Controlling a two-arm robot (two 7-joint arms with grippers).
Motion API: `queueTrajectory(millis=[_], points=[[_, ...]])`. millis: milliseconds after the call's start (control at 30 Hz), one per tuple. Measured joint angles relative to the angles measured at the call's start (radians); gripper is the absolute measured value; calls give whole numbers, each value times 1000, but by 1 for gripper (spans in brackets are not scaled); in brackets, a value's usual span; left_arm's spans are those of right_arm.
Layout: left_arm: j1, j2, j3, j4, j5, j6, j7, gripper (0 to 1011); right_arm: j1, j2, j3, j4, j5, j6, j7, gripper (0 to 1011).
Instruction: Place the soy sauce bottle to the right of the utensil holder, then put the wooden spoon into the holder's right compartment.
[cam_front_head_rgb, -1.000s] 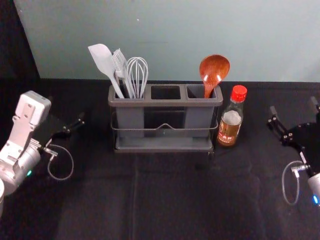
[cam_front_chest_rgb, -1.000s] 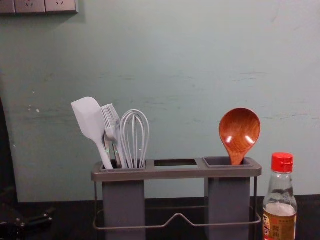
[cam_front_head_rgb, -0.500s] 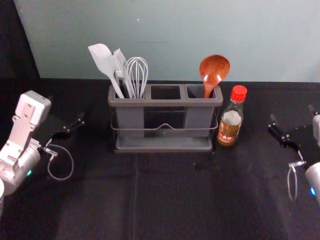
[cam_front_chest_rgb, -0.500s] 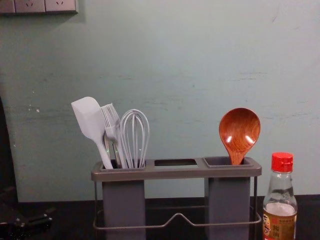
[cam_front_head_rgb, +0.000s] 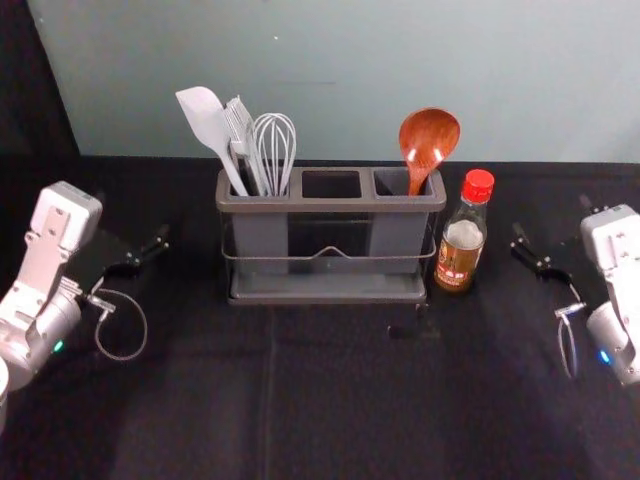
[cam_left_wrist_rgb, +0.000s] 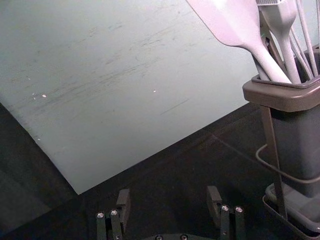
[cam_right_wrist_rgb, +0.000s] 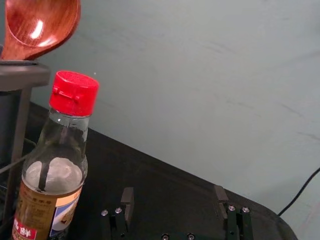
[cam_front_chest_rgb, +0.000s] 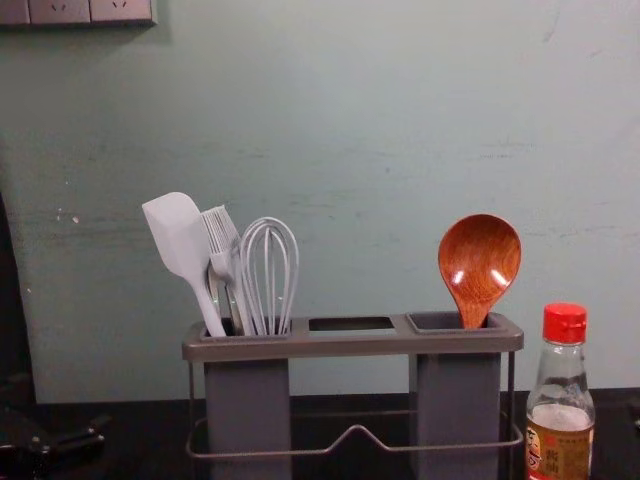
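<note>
While the left gripper (cam_front_head_rgb: 132, 219) hangs open and empty, the utensil holder (cam_front_head_rgb: 330, 206) bears the wooden spoon (cam_front_head_rgb: 430, 135) in its right compartment; the soy sauce bottle (cam_front_head_rgb: 458, 265) stands between holder and right gripper (cam_front_head_rgb: 552, 218), which is spread, grasping nothing.

Seemingly a lab: 2 robot arms (cam_front_head_rgb: 40, 272), black-covered table (cam_front_head_rgb: 340, 400), scuffed wall (cam_front_chest_rgb: 340, 150).
</note>
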Motion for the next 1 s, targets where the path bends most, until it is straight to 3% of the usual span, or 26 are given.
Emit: queueTrajectory(millis=[367, 533, 1000], points=[[0, 0, 0, 0, 0, 0, 0, 1005, 33, -15, -34, 2, 2, 68, 4, 1002], [0, 0, 0, 0, 0, 0, 0, 1005, 31, -26, -41, 1, -10, 68, -26, 1002], [0, 0, 0, 0, 0, 0, 0, 1005, 32, -23, -39, 1, -7, 68, -20, 1002]])
